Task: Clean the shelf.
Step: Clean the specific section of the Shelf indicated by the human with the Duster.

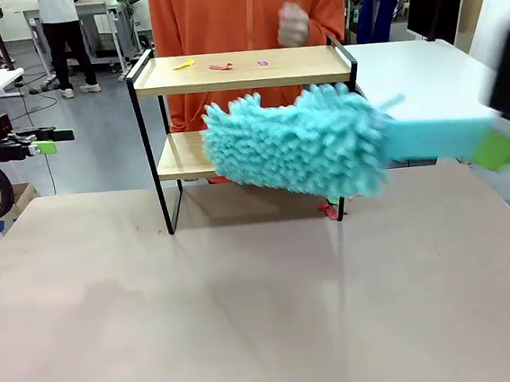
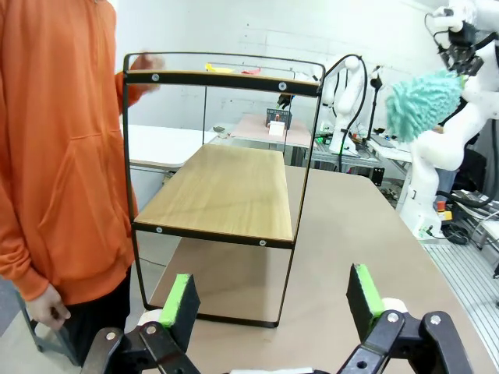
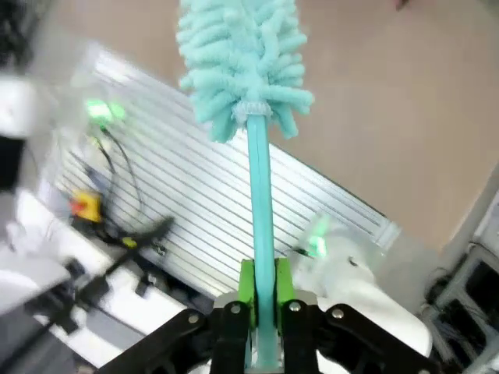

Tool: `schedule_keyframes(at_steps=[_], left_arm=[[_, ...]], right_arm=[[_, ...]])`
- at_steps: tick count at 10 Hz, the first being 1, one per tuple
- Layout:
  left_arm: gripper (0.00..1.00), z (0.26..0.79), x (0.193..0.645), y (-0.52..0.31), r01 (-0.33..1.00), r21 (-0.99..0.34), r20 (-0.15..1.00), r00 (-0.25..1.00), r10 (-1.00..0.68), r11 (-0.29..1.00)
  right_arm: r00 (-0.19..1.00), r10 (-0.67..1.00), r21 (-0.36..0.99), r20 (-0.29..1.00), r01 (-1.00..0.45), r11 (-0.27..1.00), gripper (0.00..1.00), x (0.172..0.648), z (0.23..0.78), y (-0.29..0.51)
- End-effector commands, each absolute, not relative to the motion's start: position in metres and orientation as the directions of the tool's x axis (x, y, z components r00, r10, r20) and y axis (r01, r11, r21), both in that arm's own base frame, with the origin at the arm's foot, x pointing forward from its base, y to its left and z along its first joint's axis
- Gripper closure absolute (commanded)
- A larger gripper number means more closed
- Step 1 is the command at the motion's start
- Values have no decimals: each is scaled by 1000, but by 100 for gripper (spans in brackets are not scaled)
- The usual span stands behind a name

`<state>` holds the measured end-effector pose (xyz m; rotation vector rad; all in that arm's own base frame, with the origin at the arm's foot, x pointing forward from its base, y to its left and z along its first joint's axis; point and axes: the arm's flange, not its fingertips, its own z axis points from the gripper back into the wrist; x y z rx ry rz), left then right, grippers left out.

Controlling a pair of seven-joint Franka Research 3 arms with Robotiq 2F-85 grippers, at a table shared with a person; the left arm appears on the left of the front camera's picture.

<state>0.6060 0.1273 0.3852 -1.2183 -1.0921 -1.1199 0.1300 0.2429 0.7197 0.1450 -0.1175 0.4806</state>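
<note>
The shelf (image 1: 306, 63) stands at the table's far middle, two wooden boards in a black frame. Yellow, red and pink scraps (image 1: 220, 67) lie on its top board. A fluffy teal duster (image 1: 295, 142) hangs blurred in front of the shelf's right half, hiding part of the lower board. My right gripper (image 1: 504, 144) is shut on the duster's handle (image 3: 261, 226). My left gripper (image 1: 47, 141) hovers far left, off the table, open and holding nothing. In the left wrist view the shelf (image 2: 226, 191) is seen end-on beyond my open left gripper (image 2: 273, 300).
A person in an orange top (image 1: 220, 14) stands right behind the shelf with one hand (image 1: 293, 25) raised above the top board. A small red scrap (image 1: 329, 211) lies on the table by the shelf's right foot. The brown table (image 1: 249, 318) spreads wide in front.
</note>
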Motion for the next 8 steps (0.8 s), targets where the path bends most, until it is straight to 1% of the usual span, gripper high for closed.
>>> schedule_keyframes(at_steps=[1, 2, 3, 4, 8], left_arm=[[0, 385, 604, 128, 993, -112, 992, 113, -50, 20], [0, 385, 604, 128, 993, -112, 992, 113, -50, 20], [0, 385, 604, 128, 993, -112, 992, 113, -50, 20], [0, 385, 604, 128, 993, -112, 992, 113, -50, 20], [0, 385, 604, 128, 993, -112, 992, 113, -50, 20]], right_arm=[[920, 340, 146, 193, -369, 918, 87, 140, 737, 283], [928, 320, 175, 191, -353, 919, 87, 149, 743, 291], [932, 332, 154, 143, -353, 923, 87, 155, 744, 288], [916, 354, 149, 188, -383, 912, 87, 144, 731, 283], [916, 354, 149, 188, -383, 912, 87, 144, 731, 283]])
